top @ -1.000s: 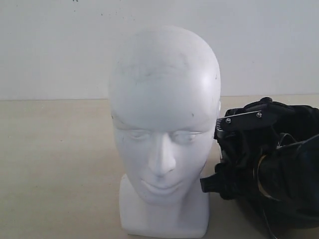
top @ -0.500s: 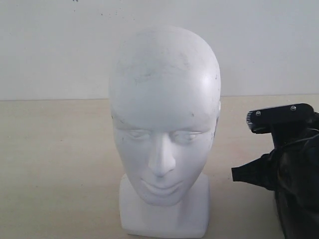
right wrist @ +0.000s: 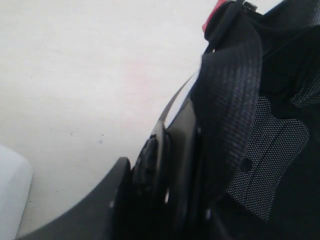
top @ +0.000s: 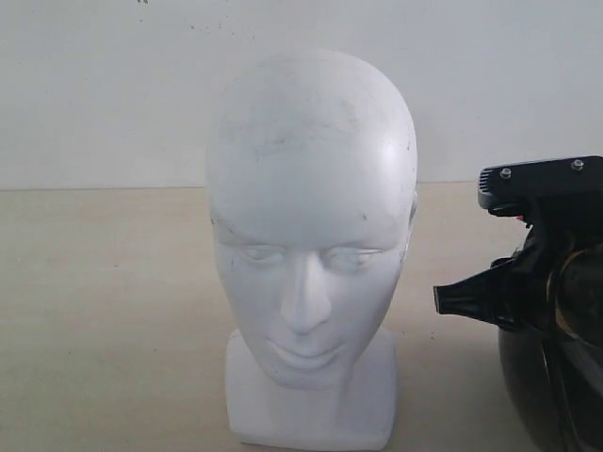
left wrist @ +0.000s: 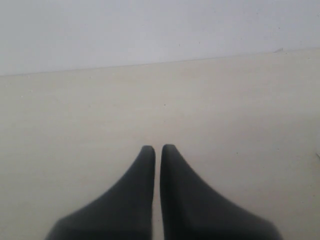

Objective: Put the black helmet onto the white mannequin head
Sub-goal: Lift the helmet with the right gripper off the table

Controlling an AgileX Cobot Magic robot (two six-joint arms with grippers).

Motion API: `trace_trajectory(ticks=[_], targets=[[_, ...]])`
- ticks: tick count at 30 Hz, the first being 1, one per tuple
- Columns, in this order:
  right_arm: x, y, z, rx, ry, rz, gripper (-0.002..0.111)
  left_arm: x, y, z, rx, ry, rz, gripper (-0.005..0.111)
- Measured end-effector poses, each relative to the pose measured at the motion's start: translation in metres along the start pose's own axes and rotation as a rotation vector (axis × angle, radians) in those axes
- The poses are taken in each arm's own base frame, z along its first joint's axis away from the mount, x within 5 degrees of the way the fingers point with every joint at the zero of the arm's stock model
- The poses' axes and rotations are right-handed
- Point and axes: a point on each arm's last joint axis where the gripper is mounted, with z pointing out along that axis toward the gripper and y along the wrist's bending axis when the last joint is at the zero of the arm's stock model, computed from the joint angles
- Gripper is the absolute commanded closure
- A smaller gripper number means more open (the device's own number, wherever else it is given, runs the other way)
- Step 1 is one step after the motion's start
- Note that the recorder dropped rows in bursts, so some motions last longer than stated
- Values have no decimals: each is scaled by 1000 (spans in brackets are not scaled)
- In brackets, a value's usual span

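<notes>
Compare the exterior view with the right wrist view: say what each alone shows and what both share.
Exterior only: the moulded face of the glossy white mannequin head, and the pale wall. Right wrist only: the inside of the matte black open-face helmet, with its padded mesh lining, woven black strap and red buckle part. Both: the helmet's black shell and the beige table.
</notes>
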Motion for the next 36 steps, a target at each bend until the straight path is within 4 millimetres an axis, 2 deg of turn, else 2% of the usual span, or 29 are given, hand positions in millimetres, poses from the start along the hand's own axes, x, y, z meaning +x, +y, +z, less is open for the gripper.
trace_trajectory(ticks=[9, 17, 27, 31, 36], targets=[[-3, -2, -6, -20, -23, -24, 107, 0, 0, 0, 0, 0, 0, 102], [-15, 7, -17, -172, -148, -142, 107, 0, 0, 0, 0, 0, 0, 102], [-21, 0, -25, -159, -192, -105, 107, 0, 0, 0, 0, 0, 0, 102], [-24, 3, -26, -176, -240, -175, 107, 0, 0, 0, 0, 0, 0, 102], [-31, 10, -29, -220, -344, -354, 107, 0, 0, 0, 0, 0, 0, 102]])
